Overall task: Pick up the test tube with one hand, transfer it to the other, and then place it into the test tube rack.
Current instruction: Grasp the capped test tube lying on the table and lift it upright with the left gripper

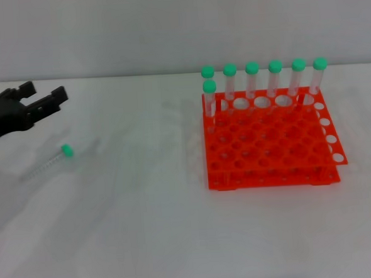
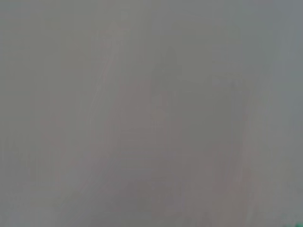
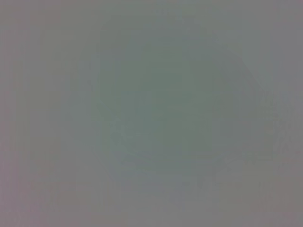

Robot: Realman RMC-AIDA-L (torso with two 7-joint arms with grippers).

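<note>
Left hand (image 1: pixel 43 99): black, fingers spread apart, holding nothing, poised above the table's left side.
Test tube (image 1: pixel 48 162): lying flat on the white table (image 1: pixel 147 229), green cap toward the rack, just below the left hand.
Test tube rack (image 1: pixel 270 140): orange-red, well to the right, seven capped tubes (image 1: pixel 263 77) upright along its far edge.

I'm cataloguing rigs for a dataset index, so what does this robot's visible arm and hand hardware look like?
Only the left hand shows, in the head view: matte black throughout, with two chunky, blocky fingers on a black wrist section. No cables, labels or lights are visible on it. The right arm is out of view, and both wrist views show nothing of the arms.
</note>
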